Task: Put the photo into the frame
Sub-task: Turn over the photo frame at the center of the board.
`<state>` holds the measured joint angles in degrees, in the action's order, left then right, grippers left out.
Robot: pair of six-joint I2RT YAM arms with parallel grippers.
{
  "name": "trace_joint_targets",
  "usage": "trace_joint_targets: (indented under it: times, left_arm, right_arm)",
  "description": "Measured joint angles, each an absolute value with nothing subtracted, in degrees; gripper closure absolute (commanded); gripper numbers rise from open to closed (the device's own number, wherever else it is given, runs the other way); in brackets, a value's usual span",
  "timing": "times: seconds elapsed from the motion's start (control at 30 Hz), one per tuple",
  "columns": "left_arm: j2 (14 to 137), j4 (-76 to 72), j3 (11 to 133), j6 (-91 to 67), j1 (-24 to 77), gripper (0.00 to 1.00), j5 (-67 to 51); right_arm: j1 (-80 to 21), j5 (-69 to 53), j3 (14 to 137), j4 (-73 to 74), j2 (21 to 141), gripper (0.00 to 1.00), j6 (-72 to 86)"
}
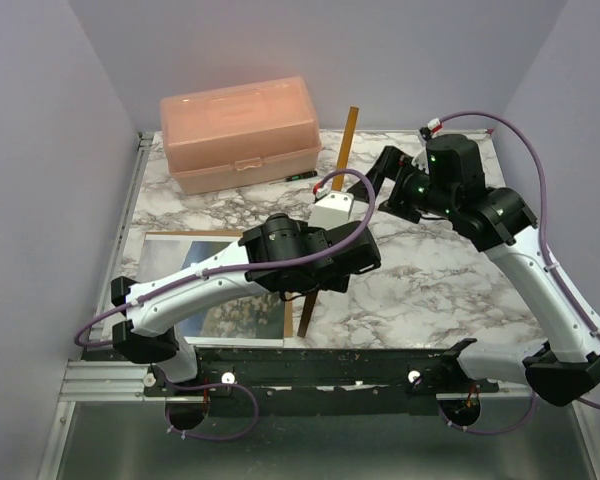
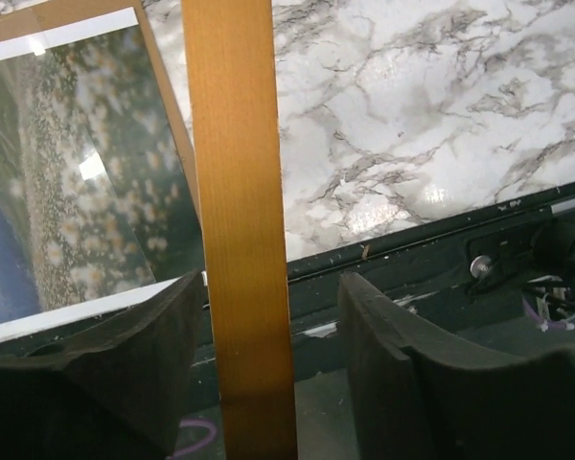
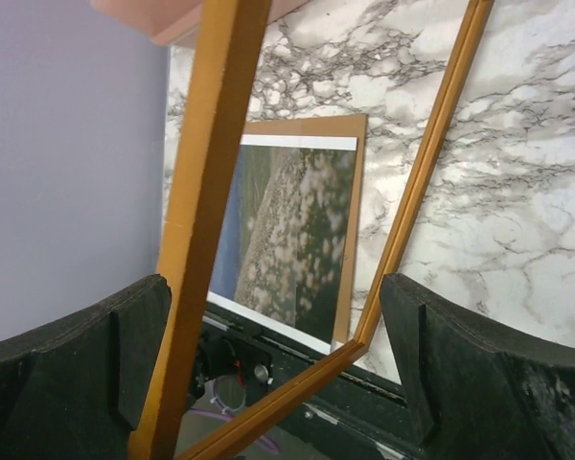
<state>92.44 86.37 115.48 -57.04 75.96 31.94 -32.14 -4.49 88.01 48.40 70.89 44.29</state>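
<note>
The orange-brown frame (image 1: 348,140) stands on edge across the middle of the table, seen edge-on from above. One of its rails (image 2: 235,192) runs between the fingers of my left gripper (image 2: 270,287), close to the left pad, with a clear gap to the right pad (image 2: 383,335); the jaws are open. My right gripper (image 3: 273,287) is wide open just short of the frame's rail (image 3: 206,172). The photo (image 1: 170,258), meadow side up, lies flat on a brown backing board (image 1: 195,235) at the front left, partly hidden by my left arm.
A pink plastic box (image 1: 238,132) sits at the back left by the wall. The black mounting rail (image 1: 360,365) runs along the table's near edge. Purple cables loop over both arms. Marble tabletop (image 1: 430,280) shows at the right.
</note>
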Motion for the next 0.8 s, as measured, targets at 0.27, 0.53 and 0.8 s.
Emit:
trace_joint_targets:
  times: [0.27, 0.53, 0.8]
  left_arm:
    - [92.71, 80.27, 114.13, -53.8, 76.34, 0.25, 25.54]
    - [89.08, 69.76, 108.95, -49.21, 76.62, 0.16, 16.27]
    - [80.9, 59.51, 101.03, -47.94, 75.7, 0.16, 9.67]
  right_arm:
    - [-32.12, -7.35, 88.01, 45.52, 70.28, 0.0, 46.33]
    - [-32.12, -7.7, 88.01, 45.89, 71.61, 0.02, 46.44]
    - [-32.12, -0.84, 86.32, 47.97, 71.5, 0.17, 43.57]
